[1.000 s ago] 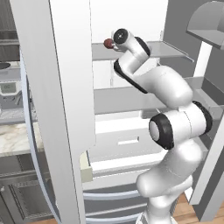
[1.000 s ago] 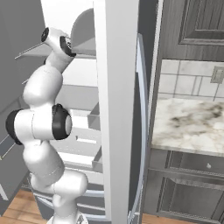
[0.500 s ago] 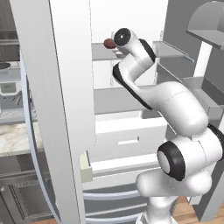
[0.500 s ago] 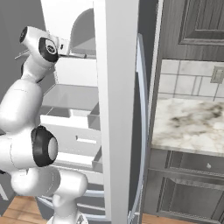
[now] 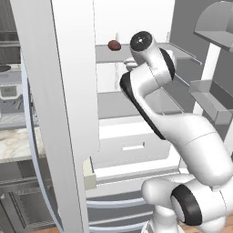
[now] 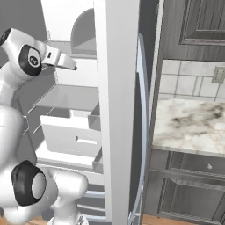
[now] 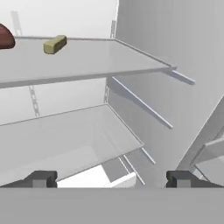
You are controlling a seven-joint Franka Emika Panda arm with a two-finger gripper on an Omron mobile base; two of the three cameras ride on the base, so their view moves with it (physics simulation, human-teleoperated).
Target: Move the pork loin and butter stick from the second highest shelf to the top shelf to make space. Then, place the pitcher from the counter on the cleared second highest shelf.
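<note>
Fridge (image 5: 136,136) stands open, its door (image 5: 59,104) swung out at the 9 o'clock side of the left base view. The arm (image 5: 182,132) is bent up in front of the interior.

Top shelf (image 7: 100,61): carries both moved items. In the hand view the pork loin (image 7: 4,37) sits at the 10 o'clock edge, the butter stick (image 7: 55,44) just beside it toward 11 o'clock, the two apart, not touching. The loin also shows in the left base view.

Second highest shelf (image 7: 65,131): bare in the part the hand view covers.

Counter (image 6: 189,125): marble top at 3 o'clock in the right base view, outside the fridge. The pitcher cannot be made out on the stretch shown.

Claw (image 7: 110,178): fingers spread wide, nothing between them, looking into the fridge from in front of the shelves.

Judgement: the clearing step looks done; the pitcher step is not yet begun. The next move calls for pulling the arm clear of the door, turning toward the counter, locating the pitcher, and gripping it at the narrow neck.
</note>
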